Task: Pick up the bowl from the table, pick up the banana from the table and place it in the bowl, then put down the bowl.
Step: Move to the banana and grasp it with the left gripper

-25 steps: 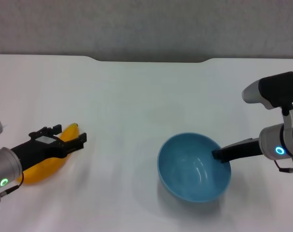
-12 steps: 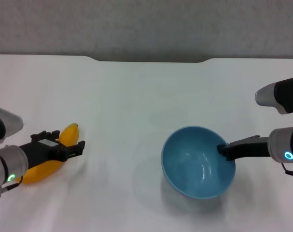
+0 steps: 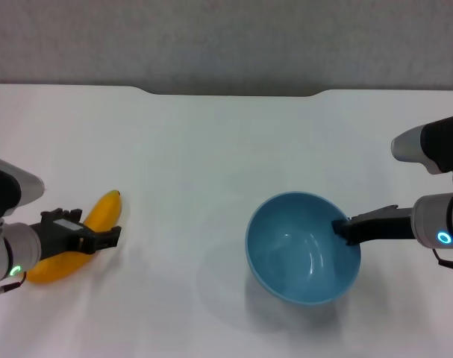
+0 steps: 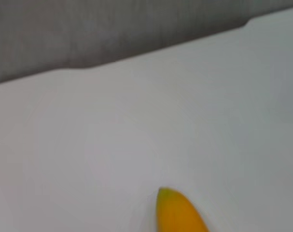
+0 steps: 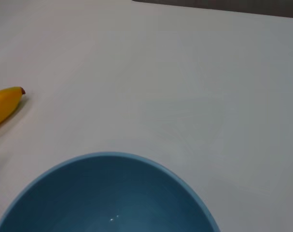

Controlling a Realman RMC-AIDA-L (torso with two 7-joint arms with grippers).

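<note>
The light blue bowl (image 3: 297,257) is right of centre in the head view, tilted and held just above the white table (image 3: 211,149), with its shadow beneath. My right gripper (image 3: 341,227) is shut on its right rim. The bowl's glossy inside fills the lower part of the right wrist view (image 5: 112,198). The yellow banana (image 3: 107,207) lies on the table at the far left. My left gripper (image 3: 99,224) is open, with one finger on each side of the banana's middle. The banana's tip shows in the left wrist view (image 4: 177,212) and the right wrist view (image 5: 4,104).
The table's far edge has a shallow notch (image 3: 230,93), with a grey wall behind it. Bare white tabletop lies between the banana and the bowl.
My left gripper has drawn back to the left along the banana, which has stayed in place. The bowl has shifted slightly in my right gripper and sits a little higher.
</note>
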